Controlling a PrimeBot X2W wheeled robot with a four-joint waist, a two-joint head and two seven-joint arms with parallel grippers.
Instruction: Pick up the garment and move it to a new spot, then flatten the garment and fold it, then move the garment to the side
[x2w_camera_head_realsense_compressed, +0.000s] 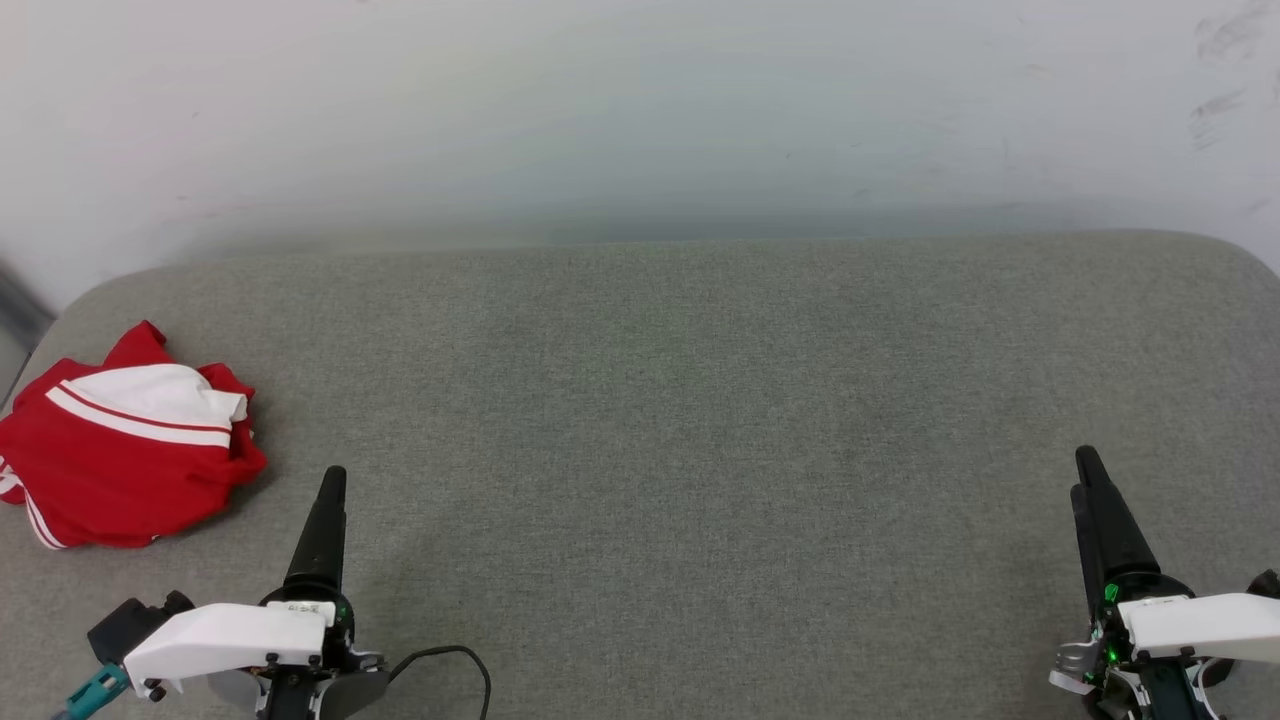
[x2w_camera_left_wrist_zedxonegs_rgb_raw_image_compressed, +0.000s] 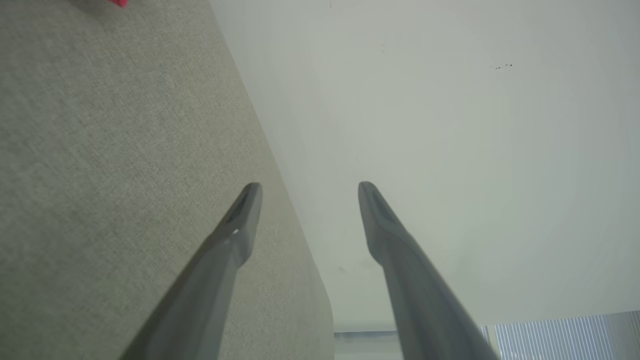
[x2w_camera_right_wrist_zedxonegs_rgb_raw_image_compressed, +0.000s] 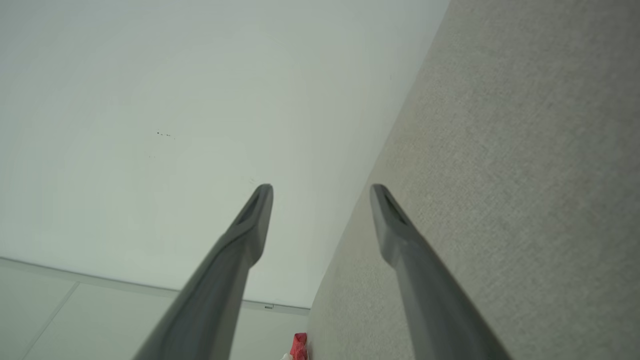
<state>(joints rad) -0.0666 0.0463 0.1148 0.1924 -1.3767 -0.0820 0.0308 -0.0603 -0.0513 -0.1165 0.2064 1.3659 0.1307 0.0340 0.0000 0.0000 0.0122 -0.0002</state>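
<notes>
A crumpled red jersey T-shirt with white sleeves and white stripe trim (x2w_camera_head_realsense_compressed: 120, 450) lies bunched at the left end of the grey fabric-covered desk (x2w_camera_head_realsense_compressed: 680, 400). The left gripper (x2w_camera_left_wrist_zedxonegs_rgb_raw_image_compressed: 308, 187) is spread wide and empty, near the shirt's right edge. The right gripper (x2w_camera_right_wrist_zedxonegs_rgb_raw_image_compressed: 321, 189), equally wide and empty, is well apart at the desk's right end. A red scrap at the bottom edge of the right wrist view is probably the same shirt.
</notes>
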